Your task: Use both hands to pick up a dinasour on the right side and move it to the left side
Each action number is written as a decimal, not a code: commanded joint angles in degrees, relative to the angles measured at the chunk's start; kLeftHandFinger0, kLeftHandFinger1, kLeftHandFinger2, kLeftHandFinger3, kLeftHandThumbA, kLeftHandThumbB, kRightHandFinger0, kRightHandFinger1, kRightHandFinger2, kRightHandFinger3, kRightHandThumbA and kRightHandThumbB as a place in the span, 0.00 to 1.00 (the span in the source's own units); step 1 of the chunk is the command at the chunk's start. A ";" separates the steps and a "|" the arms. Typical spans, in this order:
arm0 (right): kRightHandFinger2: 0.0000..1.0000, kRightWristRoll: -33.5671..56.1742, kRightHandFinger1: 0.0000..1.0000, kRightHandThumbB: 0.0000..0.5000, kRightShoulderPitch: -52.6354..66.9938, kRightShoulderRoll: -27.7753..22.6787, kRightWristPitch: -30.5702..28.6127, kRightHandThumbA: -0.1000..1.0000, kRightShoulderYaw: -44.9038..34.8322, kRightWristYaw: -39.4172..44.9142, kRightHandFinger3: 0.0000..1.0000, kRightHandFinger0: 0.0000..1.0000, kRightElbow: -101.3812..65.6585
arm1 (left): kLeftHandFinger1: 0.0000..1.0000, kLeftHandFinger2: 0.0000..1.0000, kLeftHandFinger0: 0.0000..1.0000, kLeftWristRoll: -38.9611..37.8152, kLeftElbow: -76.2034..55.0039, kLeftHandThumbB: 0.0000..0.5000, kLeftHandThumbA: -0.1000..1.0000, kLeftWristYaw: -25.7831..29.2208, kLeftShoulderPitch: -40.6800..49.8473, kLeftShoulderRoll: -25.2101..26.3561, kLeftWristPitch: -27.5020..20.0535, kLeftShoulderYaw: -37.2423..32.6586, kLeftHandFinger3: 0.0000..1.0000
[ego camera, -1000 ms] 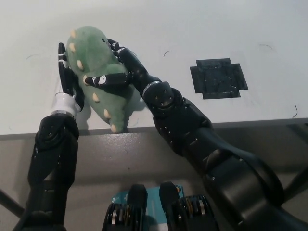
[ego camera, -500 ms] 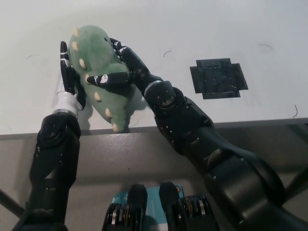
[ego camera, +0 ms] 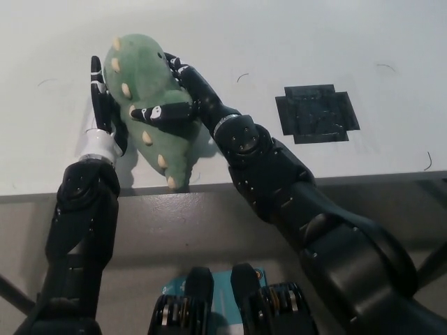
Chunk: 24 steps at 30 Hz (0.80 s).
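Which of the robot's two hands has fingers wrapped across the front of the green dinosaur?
The right hand: its fingers cross the green dinosaur over its spotted front. The left hand only presses flat against the toy's other side.

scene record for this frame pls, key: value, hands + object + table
object: green plush dinosaur with cream spots, tail end near table edge
left hand: pressed on the dinosaur's left flank
right hand: on its right flank, one finger across the front
grasp: held between both hands
table: white, dinosaur at its left part
marker: black tape cross, right, bare
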 commanded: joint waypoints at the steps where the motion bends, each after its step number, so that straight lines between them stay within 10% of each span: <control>1: 1.00 0.15 1.00 0.03 -4.03 0.02 -2.62 1.00 -1.19 1.09 1.00 1.00 -2.54 | 1.00 1.00 1.00 -0.63 -2.90 0.39 1.00 0.13 -4.04 0.15 1.46 -0.02 1.00; 24: 1.00 -0.30 1.00 0.13 3.93 -6.58 -1.42 1.00 -4.76 3.14 1.00 1.00 -14.74 | 1.00 1.00 1.00 -0.72 -12.05 0.39 1.00 -3.17 0.87 4.16 3.31 -0.75 1.00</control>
